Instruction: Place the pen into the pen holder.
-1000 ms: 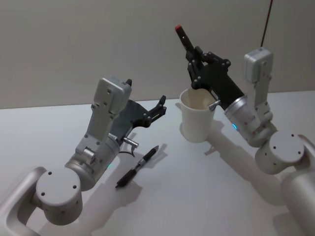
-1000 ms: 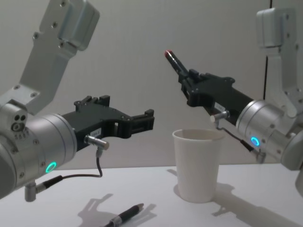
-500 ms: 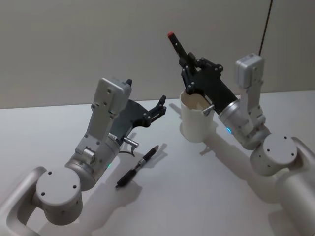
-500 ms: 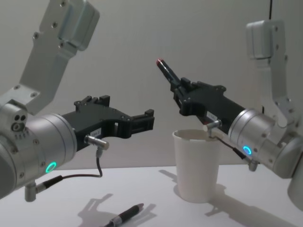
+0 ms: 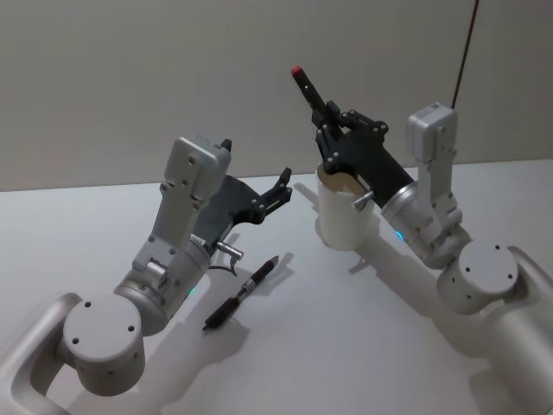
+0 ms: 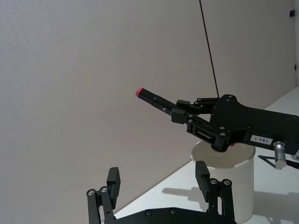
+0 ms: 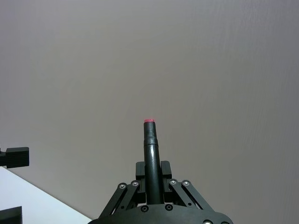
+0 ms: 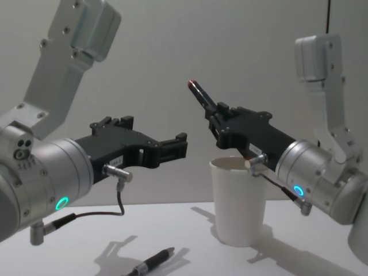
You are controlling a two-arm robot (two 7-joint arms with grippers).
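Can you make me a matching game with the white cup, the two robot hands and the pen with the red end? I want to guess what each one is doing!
Things:
1. white cup
2. left gripper
3. right gripper
4. red-tipped pen

What each is doing:
A. fingers shut around something
B. standing upright on the table
C. tilted, up in the air
D. fingers open, holding nothing

Right pairs: 1-B, 2-D, 3-A, 4-C.
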